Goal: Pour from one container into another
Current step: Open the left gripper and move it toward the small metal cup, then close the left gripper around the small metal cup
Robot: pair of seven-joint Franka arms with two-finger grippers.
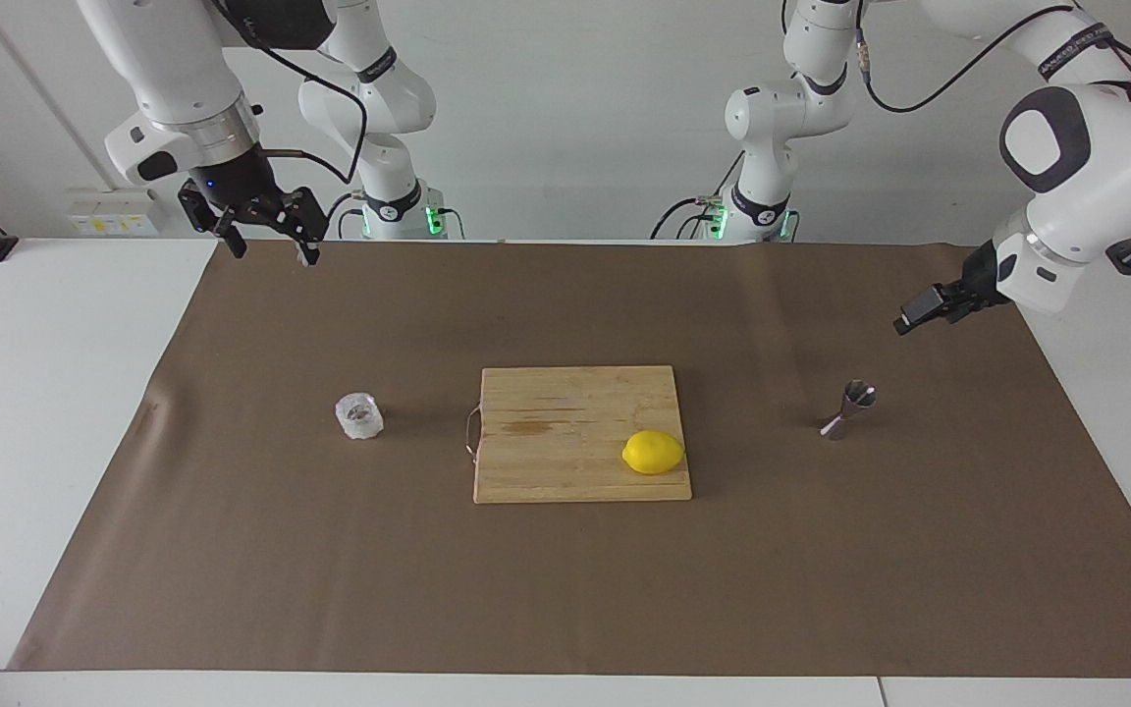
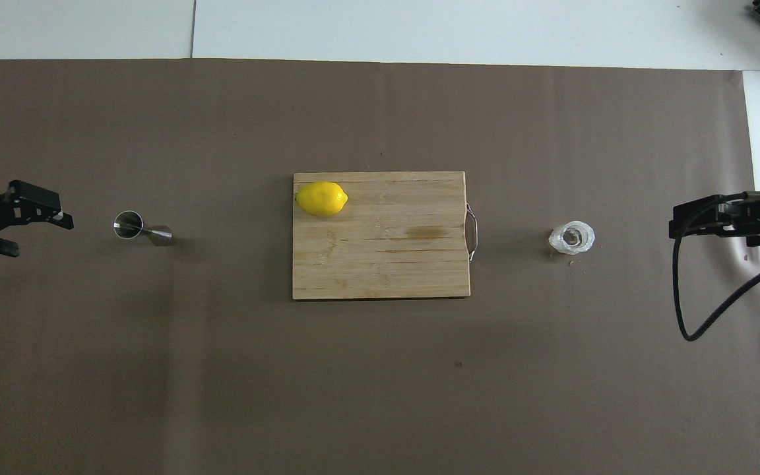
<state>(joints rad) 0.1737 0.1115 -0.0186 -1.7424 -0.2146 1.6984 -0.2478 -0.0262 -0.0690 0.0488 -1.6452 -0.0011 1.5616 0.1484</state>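
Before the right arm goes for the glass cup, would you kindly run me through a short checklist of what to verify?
1. Glass cup upright on the brown mat, toward the right arm's end: ok.
2. Right gripper open, raised, holding nothing: ok.
3. Jigger standing upright beside the cutting board: ok.
4. Left gripper off to the side, not touching the jigger: ok.
5. Lemon on the board, apart from both containers: ok.
6. Liquid in the cup: cannot tell.
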